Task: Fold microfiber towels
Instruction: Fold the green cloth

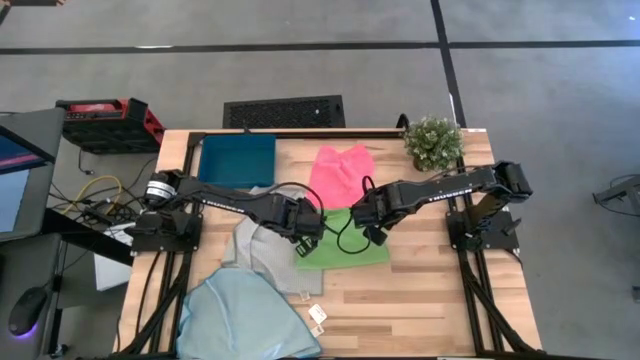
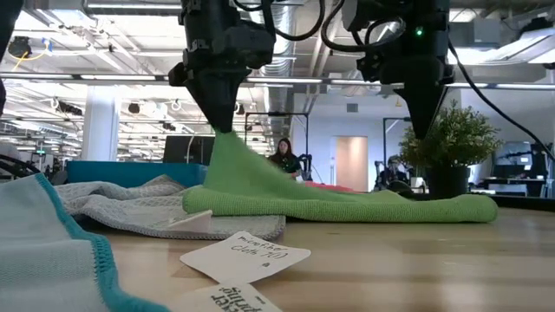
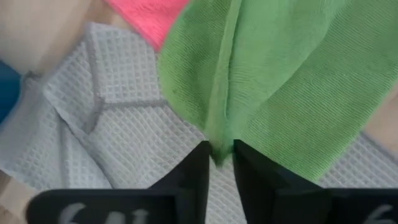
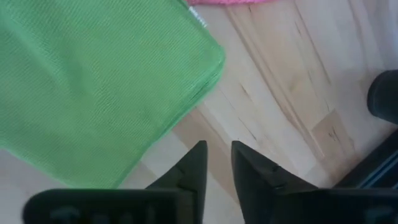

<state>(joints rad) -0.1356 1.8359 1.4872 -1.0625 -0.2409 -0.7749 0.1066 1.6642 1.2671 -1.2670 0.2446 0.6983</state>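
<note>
1. Four towels lie on the wooden table: a green towel near the middle, a pink towel just behind it, a pale grey towel to its left and a light blue towel at the near left edge.
2. Left gripper is over the green towel's left edge. Its wrist camera shows a ridge of green cloth pinched between the two dark fingers, the gap between them narrow. The low view has that corner pulled up into a peak under the gripper (the rest of the towel lies flat on the wood).
3. Right gripper hangs over the green towel's right side. In its wrist view the fingers stand slightly parted with only bare wood between them; the folded green corner lies beyond the tips, untouched. The low view shows this gripper clear of the cloth: released, holding nothing.
4. Grey cloth lies partly under the green towel's left edge, and the blue towel overlaps the grey one's near side.
5. Behind the towels sit a dark teal tray at the far left and a small potted plant at the far right.
6. Two paper tags lie on the wood in front of the grey towel.
</note>
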